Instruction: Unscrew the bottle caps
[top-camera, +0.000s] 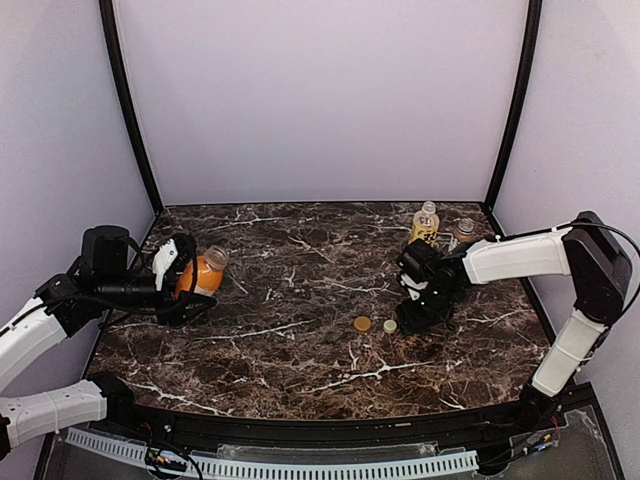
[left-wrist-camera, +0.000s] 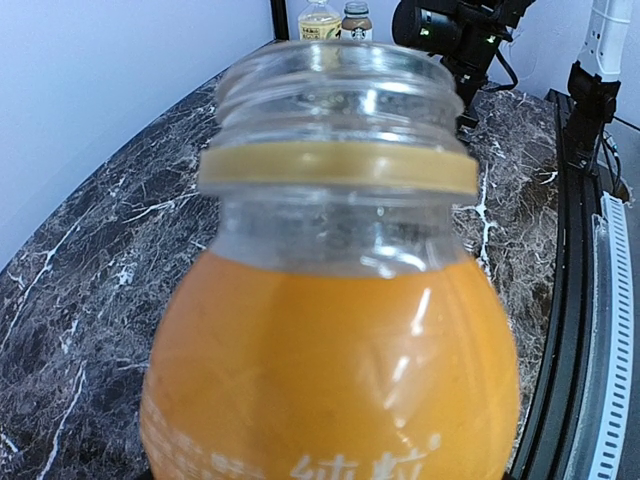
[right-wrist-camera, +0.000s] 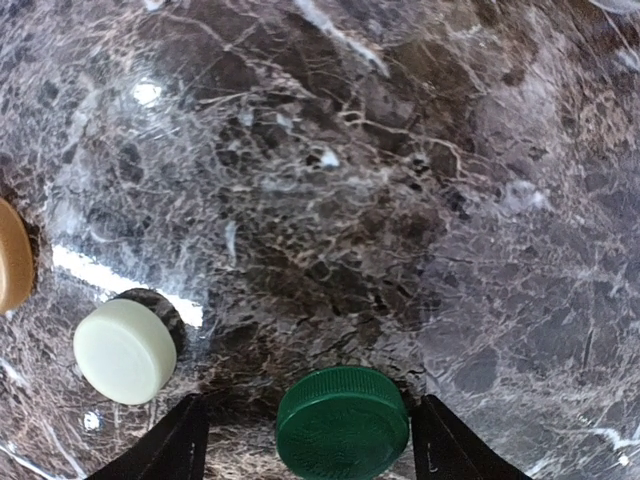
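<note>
The dark green round plastic cap (right-wrist-camera: 343, 420) lies inside the spread right gripper (right-wrist-camera: 312, 452): the setting-down step; next, lift straight up.

A lab-style robot test booth; plain pale walls (top-camera: 320, 100) and black corner poles (top-camera: 128, 110) enclose a dark marble-patterned desk (top-camera: 300, 260); two white-and-black robot arms (top-camera: 515, 258) are bolted at its near edge.

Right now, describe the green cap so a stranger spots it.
On the dark marble table, find the right arm's claw over the right half. The green cap lies flat between its open fingers. Its neighbours, a white cap and a tan cap, lie outside them.
</note>
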